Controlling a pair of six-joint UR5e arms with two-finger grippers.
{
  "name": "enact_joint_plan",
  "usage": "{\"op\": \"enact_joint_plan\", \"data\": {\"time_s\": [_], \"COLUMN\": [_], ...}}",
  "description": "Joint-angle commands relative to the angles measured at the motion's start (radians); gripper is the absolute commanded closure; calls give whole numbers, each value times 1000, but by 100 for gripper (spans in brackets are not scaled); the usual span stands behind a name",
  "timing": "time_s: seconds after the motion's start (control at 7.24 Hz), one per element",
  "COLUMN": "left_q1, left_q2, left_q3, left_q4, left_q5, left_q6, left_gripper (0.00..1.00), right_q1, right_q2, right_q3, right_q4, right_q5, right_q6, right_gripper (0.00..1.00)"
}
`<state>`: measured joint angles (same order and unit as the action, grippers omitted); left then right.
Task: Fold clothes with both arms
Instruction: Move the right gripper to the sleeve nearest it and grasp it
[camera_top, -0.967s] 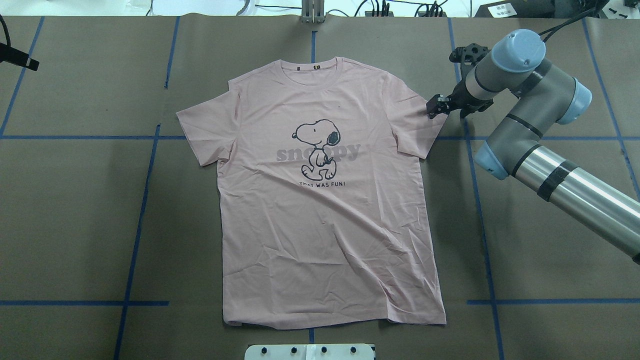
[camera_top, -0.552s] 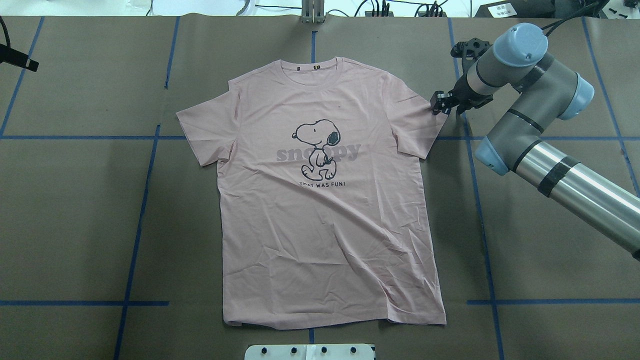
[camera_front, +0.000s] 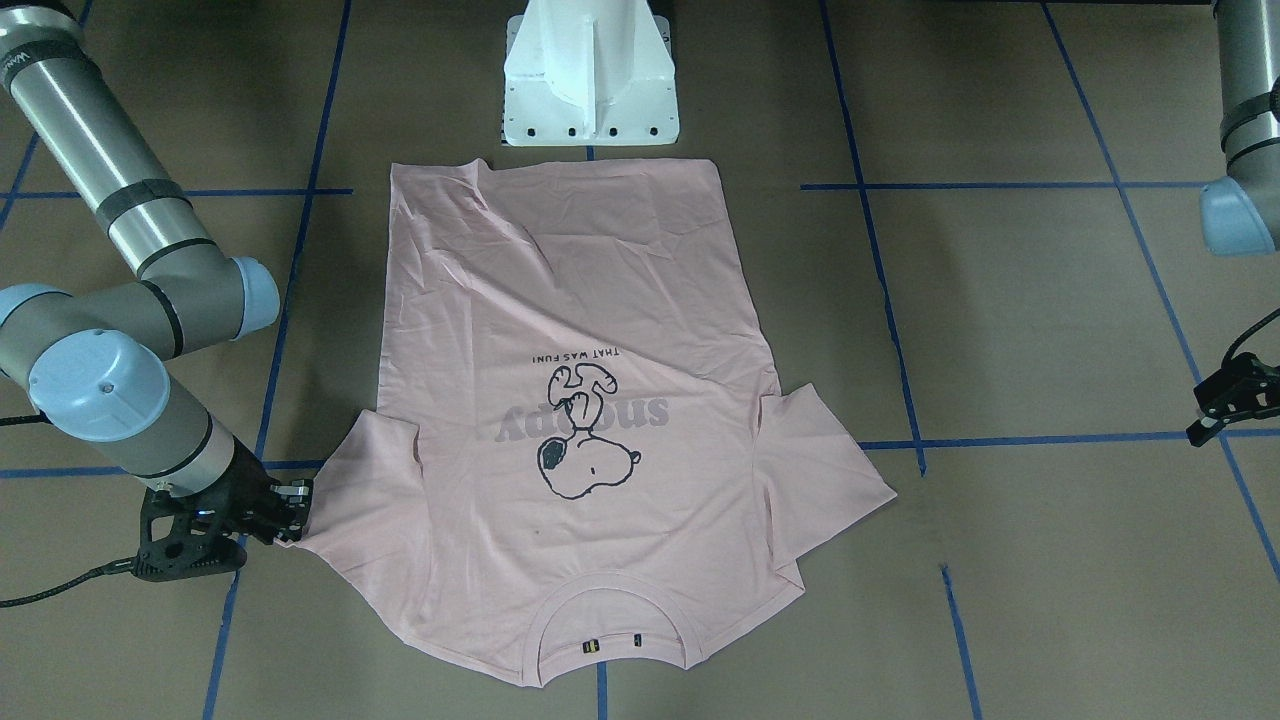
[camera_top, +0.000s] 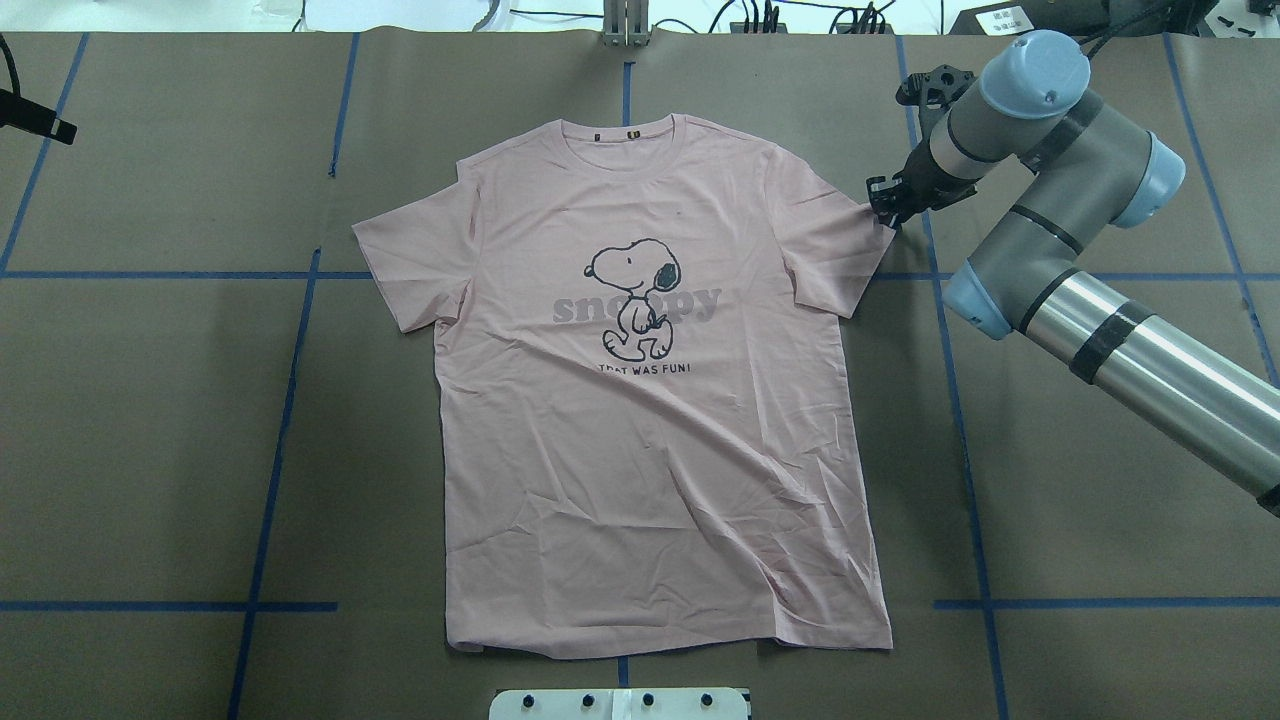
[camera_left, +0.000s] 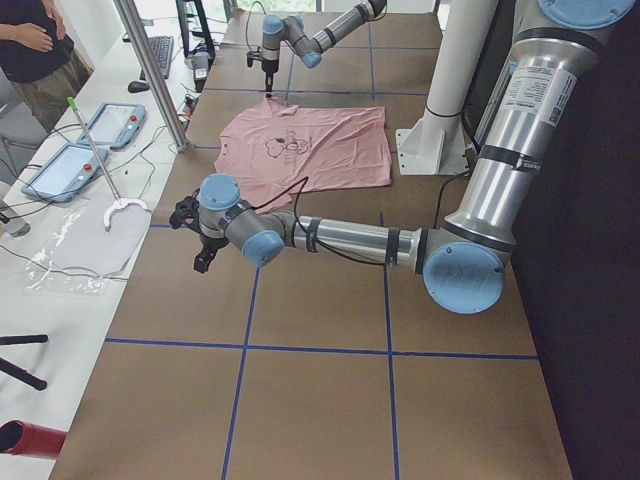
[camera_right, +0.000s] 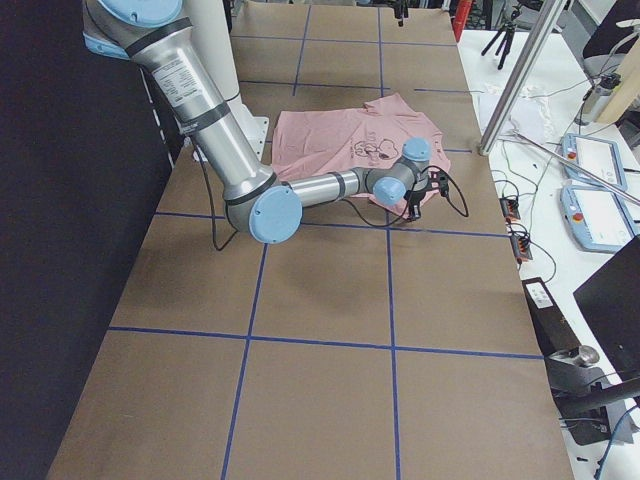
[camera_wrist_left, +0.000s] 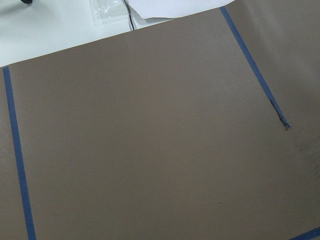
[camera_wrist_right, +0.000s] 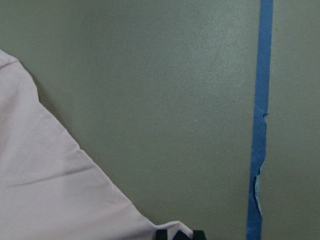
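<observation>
The pale pink T-shirt (camera_top: 650, 400) lies flat, print side up, with its neck at the far edge; it also shows in the front-facing view (camera_front: 580, 400). My right gripper (camera_top: 885, 205) is low at the outer corner of the shirt's right-hand sleeve (camera_top: 835, 240). In the right wrist view the sleeve corner (camera_wrist_right: 60, 200) runs up between the fingertips (camera_wrist_right: 162, 234), which stand close together on it. The right gripper also shows in the front-facing view (camera_front: 290, 510). My left gripper (camera_front: 1225, 405) hangs over bare table far from the shirt. I cannot tell whether its jaws are open or shut.
The white pedestal base (camera_front: 590, 75) stands just on the near side of the shirt's hem. Blue tape lines (camera_top: 290, 350) cross the brown table cover. A side table with tablets (camera_left: 90, 150) and a metal post (camera_left: 150, 70) run along the far edge.
My right gripper has shifted slightly right and towards the far edge at the sleeve corner, and its jaws have narrowed onto the cloth. The shirt has not moved.
</observation>
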<state>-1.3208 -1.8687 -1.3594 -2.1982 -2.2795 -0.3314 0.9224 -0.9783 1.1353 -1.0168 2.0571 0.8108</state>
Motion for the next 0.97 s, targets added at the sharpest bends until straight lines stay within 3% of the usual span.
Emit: {"op": "enact_joint_plan", "data": {"time_s": [0.0,0.14,0.28,0.55,0.83], "left_q1": [0,0,0,0,-2], "left_q2": [0,0,0,0,0], "left_q3": [0,0,0,-1,-1], "left_q4": [0,0,0,0,-2], "left_q5": [0,0,0,0,0], "left_q6": [0,0,0,0,-2], "left_gripper": [0,0,0,0,0], "right_q1": [3,4,4,3,-2], "right_q2": [-2,-2,-2,0,-3], "right_q3": [0,0,0,0,0], "right_q4": [-3,-5,-19,-39,-39], "right_q5": [0,2,0,-2,-2], "right_q6": [-22,-24,-24,-41,-41], "right_gripper": [63,43,30,30,39]}}
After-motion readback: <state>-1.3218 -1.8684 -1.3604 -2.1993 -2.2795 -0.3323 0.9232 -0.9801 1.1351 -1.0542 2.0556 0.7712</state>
